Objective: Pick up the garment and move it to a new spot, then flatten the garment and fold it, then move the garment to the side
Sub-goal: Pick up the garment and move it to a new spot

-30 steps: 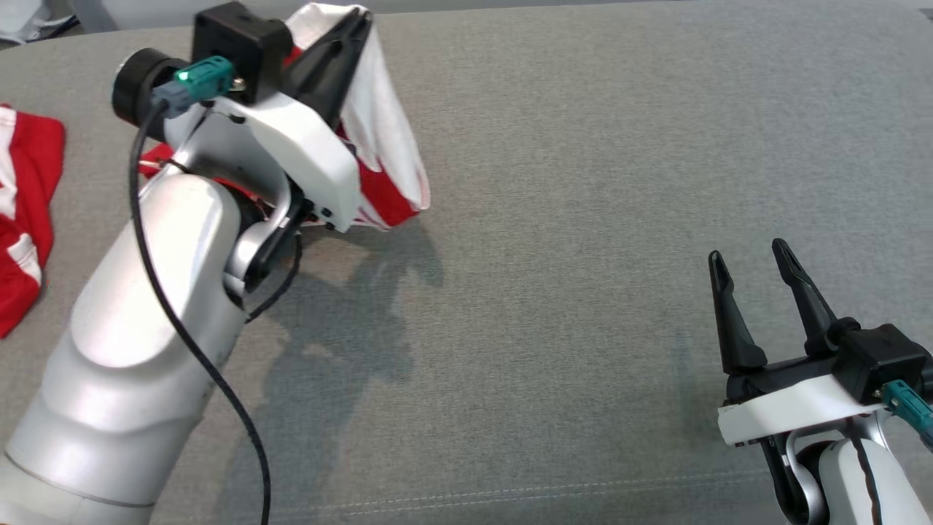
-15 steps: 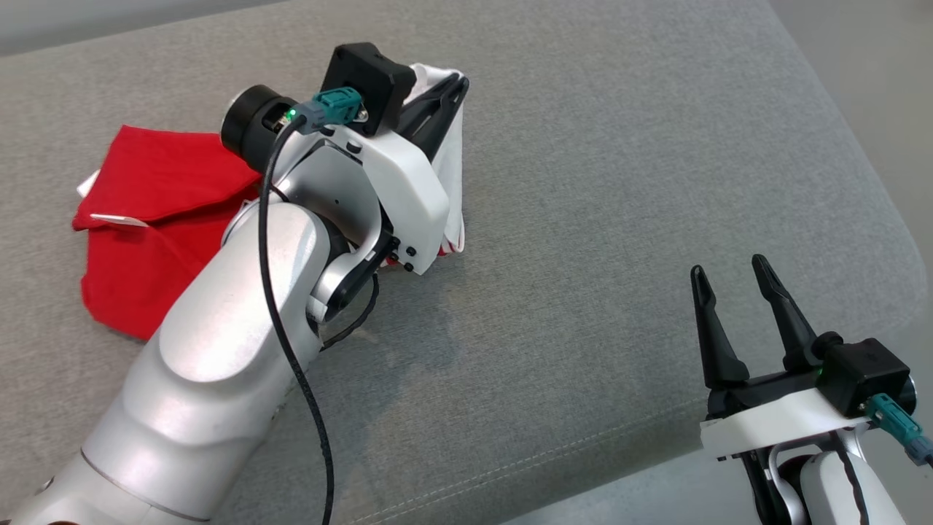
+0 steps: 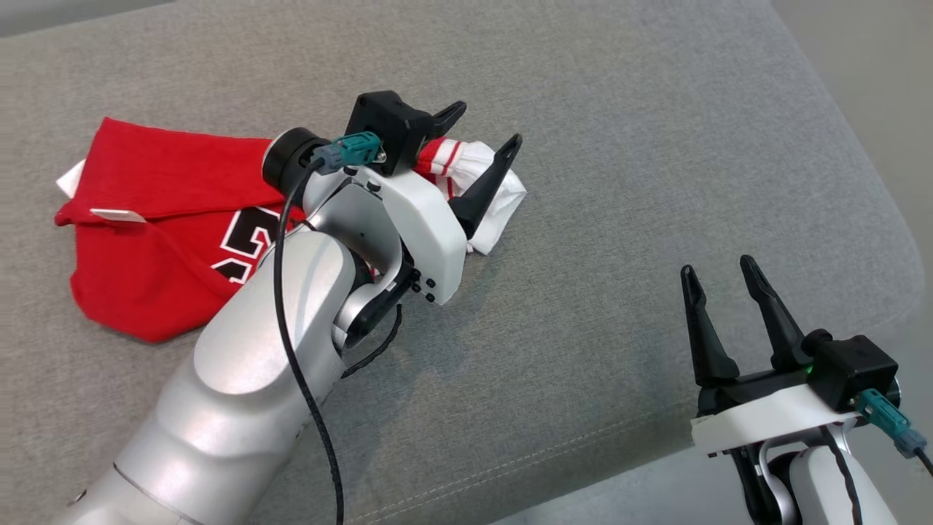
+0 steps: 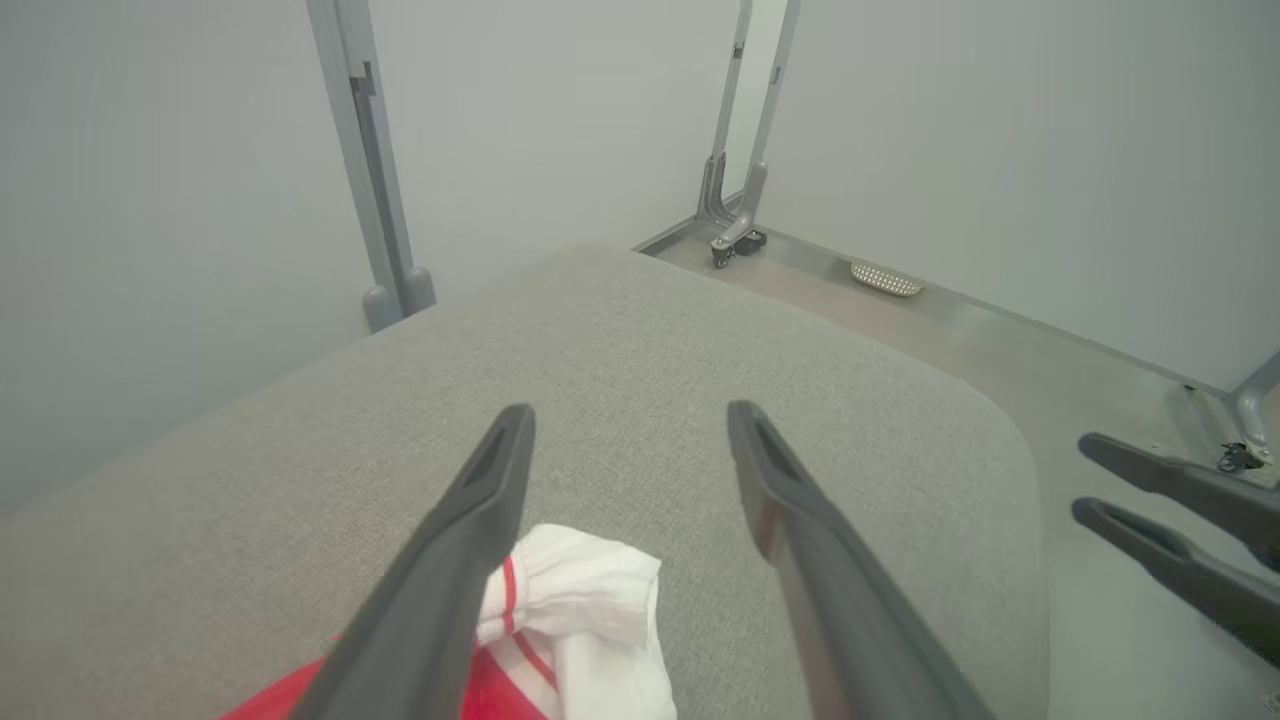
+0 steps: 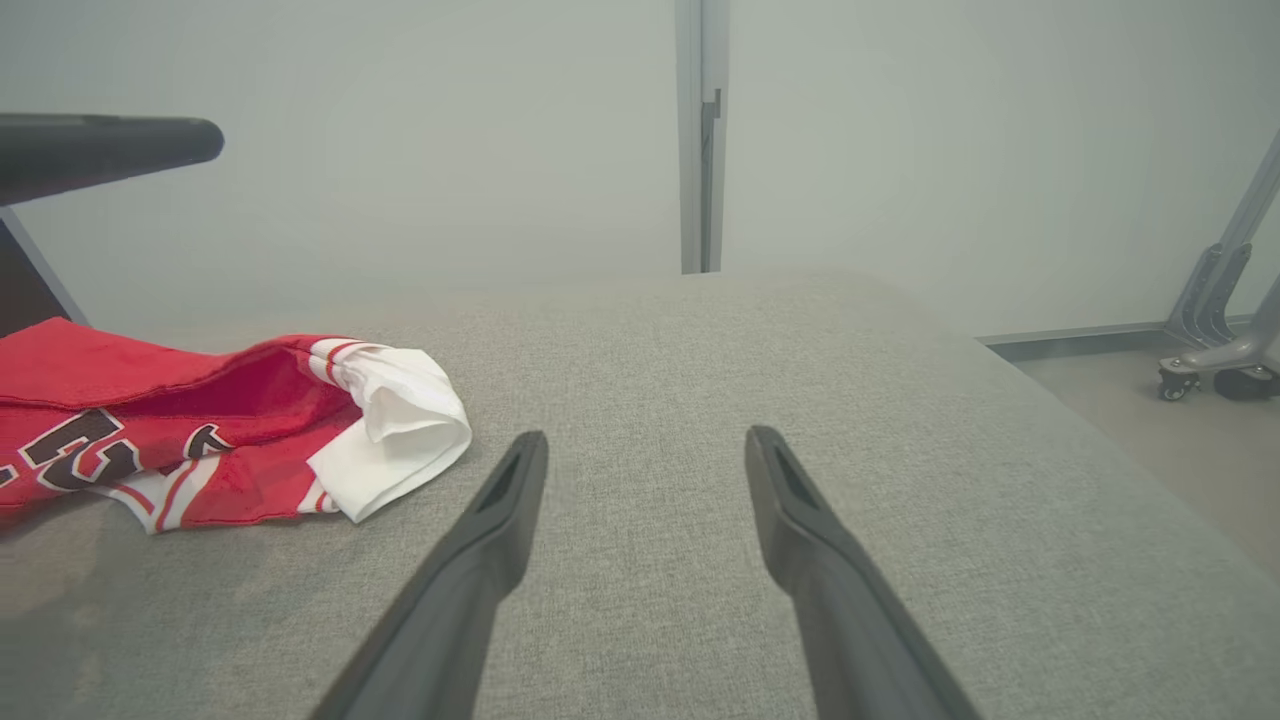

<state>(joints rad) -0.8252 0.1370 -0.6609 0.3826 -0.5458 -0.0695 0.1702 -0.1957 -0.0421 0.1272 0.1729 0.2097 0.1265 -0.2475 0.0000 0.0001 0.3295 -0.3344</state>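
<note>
Garment [image 3: 160, 219] just below left gripper [image 3: 488, 123], fingers wide apart

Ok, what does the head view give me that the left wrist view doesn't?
Head view adds: the crumpled red body of the red and white fabric jersey with its black-and-white number print, plus the silver left forearm. Left wrist view adds: grey metal frame posts. Shared: the jersey's white, red-striped end lying on the grey fabric cushion, the open left pincer over it holding nothing, and the open right pincer.
</note>
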